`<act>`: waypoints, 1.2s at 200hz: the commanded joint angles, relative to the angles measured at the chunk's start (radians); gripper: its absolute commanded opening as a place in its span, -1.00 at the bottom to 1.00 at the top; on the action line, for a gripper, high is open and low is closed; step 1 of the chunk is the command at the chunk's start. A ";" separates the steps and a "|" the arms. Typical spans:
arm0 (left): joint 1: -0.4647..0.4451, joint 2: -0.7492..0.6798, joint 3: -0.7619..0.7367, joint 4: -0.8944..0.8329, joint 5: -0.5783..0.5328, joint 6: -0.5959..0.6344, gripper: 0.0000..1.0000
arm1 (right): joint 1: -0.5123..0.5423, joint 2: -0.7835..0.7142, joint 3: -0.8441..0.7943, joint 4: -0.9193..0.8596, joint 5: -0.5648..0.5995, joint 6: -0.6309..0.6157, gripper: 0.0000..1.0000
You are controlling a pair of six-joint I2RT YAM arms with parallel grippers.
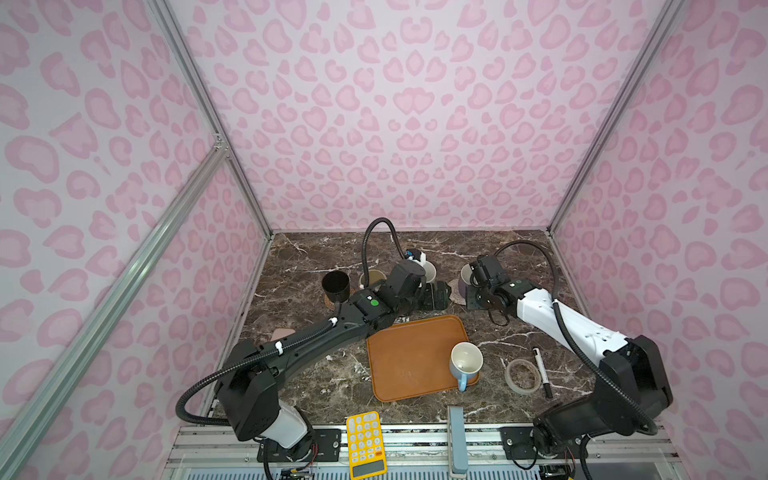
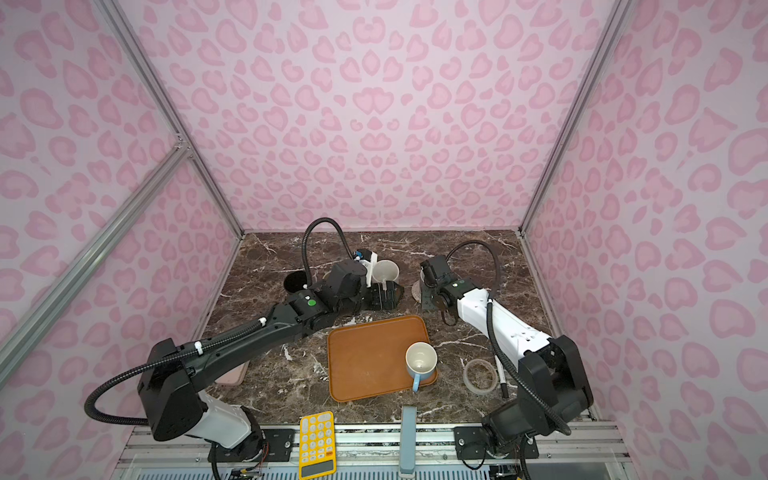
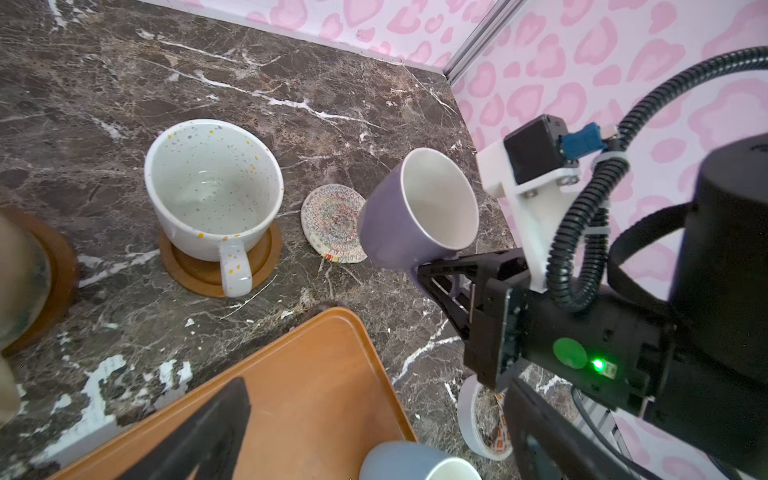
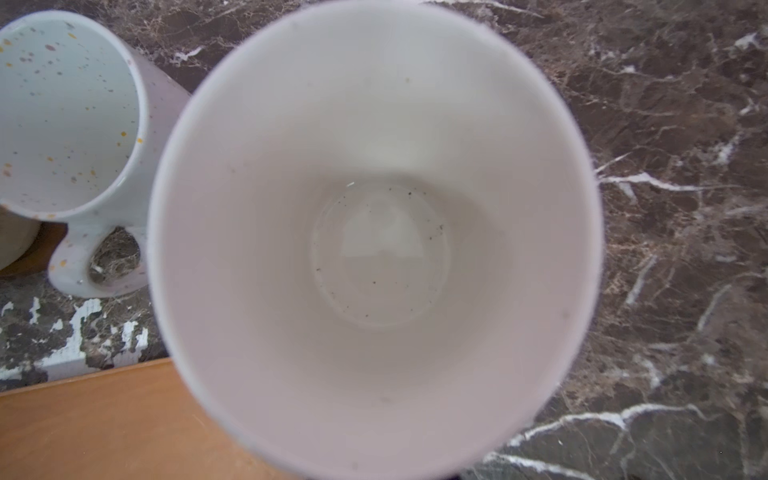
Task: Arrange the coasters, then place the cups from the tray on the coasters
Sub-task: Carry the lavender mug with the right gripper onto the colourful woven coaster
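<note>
Gripper-wise, neither is at the near tray (image 1: 399, 374), where the light blue mug (image 1: 465, 362) stands on a corner. Farther back, the left gripper (image 2: 384, 296), jaws spread and empty, is raised beside the speckled white mug (image 3: 212, 195) on its brown coaster (image 3: 259, 266), its arm reaching diagonally inward. Beyond, the right gripper (image 3: 434, 272) pinches the handle of the lavender mug (image 3: 395, 224), which tilts at the edge of the cream woven coaster (image 3: 328, 220), forearm extended and wrist bent down. Level the mug, centre its base over the coaster, lower it fully, then release.

1. I've got the left arm (image 1: 316, 336) stretched forward toward the middle, with the left gripper (image 2: 384, 296) raised and its jaws wide apart.
2. My right arm (image 1: 573, 324) reaches forward too, right gripper (image 3: 436, 274) clamped tight.
</note>
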 commanded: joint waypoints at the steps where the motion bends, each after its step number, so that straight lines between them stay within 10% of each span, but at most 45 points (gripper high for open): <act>1: 0.001 0.032 0.031 0.048 -0.021 -0.011 0.94 | -0.015 0.046 0.022 0.069 -0.007 -0.042 -1.00; 240: 0.005 0.115 0.084 0.006 -0.070 0.028 0.94 | -0.050 0.254 0.063 0.164 -0.040 -0.070 -1.00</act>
